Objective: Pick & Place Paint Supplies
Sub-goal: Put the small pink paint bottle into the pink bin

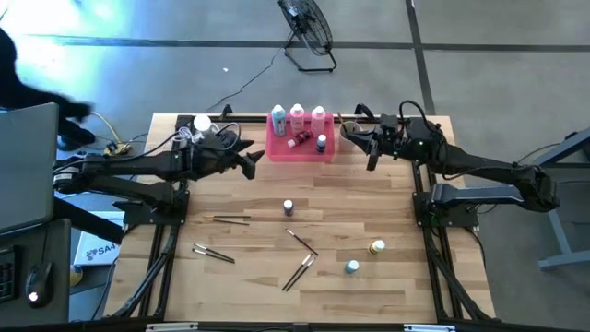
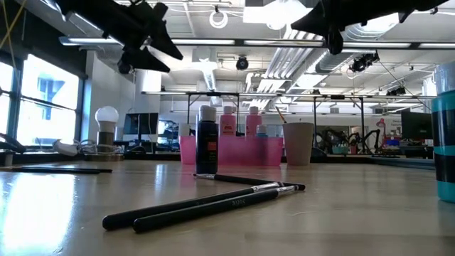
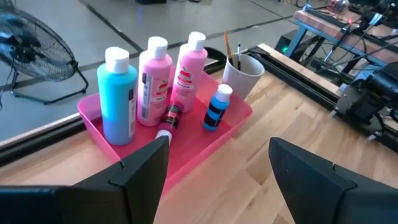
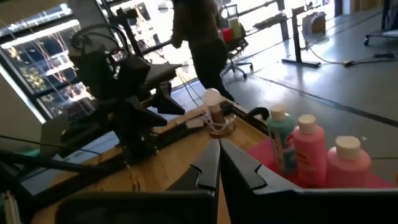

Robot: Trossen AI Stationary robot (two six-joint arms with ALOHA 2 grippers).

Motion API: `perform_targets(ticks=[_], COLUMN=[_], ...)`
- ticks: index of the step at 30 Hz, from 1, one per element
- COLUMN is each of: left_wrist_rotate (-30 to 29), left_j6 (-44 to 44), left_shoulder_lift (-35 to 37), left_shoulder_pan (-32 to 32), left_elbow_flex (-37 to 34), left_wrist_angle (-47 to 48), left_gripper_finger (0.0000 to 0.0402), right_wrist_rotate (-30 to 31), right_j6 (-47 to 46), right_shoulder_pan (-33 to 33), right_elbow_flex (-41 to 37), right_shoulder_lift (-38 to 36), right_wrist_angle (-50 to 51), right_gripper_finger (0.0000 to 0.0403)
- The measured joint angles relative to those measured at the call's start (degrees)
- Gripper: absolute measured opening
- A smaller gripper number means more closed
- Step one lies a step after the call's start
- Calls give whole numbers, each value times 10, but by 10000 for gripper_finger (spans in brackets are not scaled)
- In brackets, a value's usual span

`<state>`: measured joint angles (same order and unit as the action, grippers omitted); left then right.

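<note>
Three tall white-capped bottles, one teal and two pink, stand in the pink tray. With them are a dark red tiny bottle lying on its side and a blue one standing upright. A dark tiny bottle, a yellow one, a teal one and several thin paintbrushes rest on the table. My left gripper hangs open above the table, left of the tray. My right gripper hangs shut, right of the tray by the cup.
The beige cup holds brushes just right of the tray. A bulb-shaped lamp and cables lie at the far left corner. A person stands beyond the table's left side. The table's middle holds the dark tiny bottle.
</note>
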<state>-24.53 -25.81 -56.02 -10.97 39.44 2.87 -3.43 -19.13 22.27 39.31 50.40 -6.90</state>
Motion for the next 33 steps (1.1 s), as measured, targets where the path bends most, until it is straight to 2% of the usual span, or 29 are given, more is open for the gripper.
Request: perform_targets(ticks=[4, 11, 15, 26, 30, 33], left_wrist_rotate=[17, 84, 106, 183, 231, 259], left_j6=[-35, -80, -92, -39, -22, 11], left_shoulder_lift=[-24, -60, -72, -74, -95, -129], left_shoulder_pan=[-28, -89, -108, -163, -189, -198], left_elbow_flex=[0, 0, 0, 0, 10, 44], left_wrist_angle=[-23, -55, -74, -103, -100, -87], left_gripper_finger=[271, 271, 271, 271, 271, 271], right_wrist_rotate=[-16, -71, -72, -65, -46, -40], right_j6=[24, 57, 57, 38, 22, 15], right_shoulder_pan=[13, 41, 59, 96, 98, 98], right_elbow_flex=[0, 0, 0, 0, 0, 0], right_shoulder_lift=[0, 0, 0, 0, 0, 0], right_wrist_angle=[24, 29, 29, 10, 3, 2], right_gripper_finger=[4, 4, 4, 4, 4, 4])
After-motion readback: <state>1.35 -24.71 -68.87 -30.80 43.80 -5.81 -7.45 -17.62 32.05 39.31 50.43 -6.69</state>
